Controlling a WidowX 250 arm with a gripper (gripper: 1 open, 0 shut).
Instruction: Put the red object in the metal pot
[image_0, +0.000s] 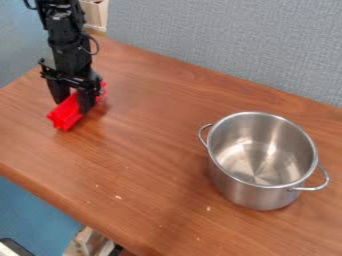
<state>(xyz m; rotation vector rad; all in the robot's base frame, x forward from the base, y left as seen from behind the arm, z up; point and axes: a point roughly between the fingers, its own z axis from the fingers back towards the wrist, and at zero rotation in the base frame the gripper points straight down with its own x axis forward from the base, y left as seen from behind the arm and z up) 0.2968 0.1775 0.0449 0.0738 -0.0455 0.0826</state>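
The red object (64, 116) is a small bright red block at the left side of the wooden table (147, 150). My black gripper (70, 99) comes straight down onto its upper end and is shut on it, the fingers covering the block's top. Whether the block rests on the table or hangs just above it, I cannot tell. The metal pot (265, 158) stands upright and empty at the right side of the table, well away from the gripper, with a loop handle on each side.
A blue-grey wall runs behind the table. The table's front edge cuts diagonally across the lower left, with floor below it. Bare wood lies between the block and the pot.
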